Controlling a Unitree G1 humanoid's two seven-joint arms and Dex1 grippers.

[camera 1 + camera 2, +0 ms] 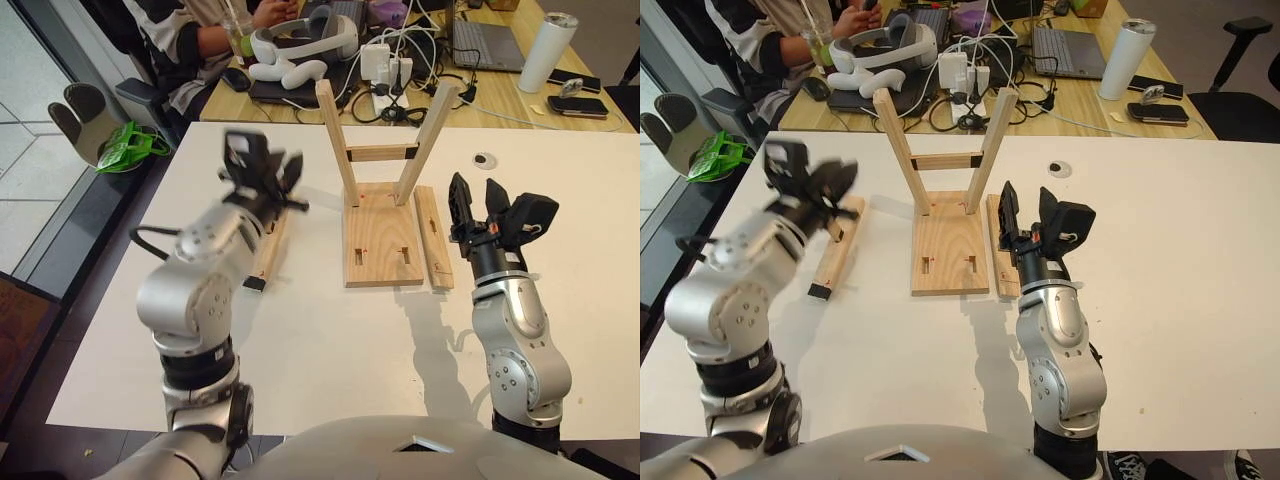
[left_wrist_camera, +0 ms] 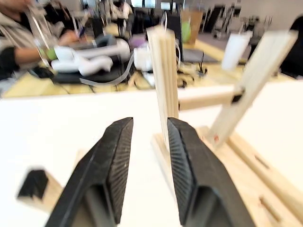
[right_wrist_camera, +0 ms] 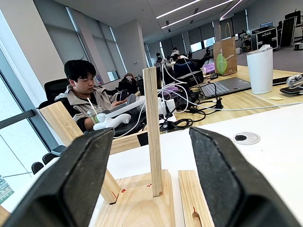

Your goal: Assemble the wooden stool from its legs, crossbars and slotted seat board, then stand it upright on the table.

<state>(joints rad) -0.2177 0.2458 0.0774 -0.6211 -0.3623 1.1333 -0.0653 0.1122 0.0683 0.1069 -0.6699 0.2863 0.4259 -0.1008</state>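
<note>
The left gripper [image 2: 149, 126] hangs with its jaws released, a narrow gap between them and nothing held. Just beneath them a loose wooden piece [image 1: 270, 250] lies flat on the bench [image 1: 570, 240]. Ahead of those jaws the seat board [image 1: 382, 245] lies flat, with two legs [image 1: 337, 135] standing in it, joined by a crossbar [image 1: 380, 153]. The right gripper [image 1: 477, 192] has its jaws spread wide and empty. Another leg [image 1: 433, 235] lies flat between them and the board, just beside the board's edge.
</note>
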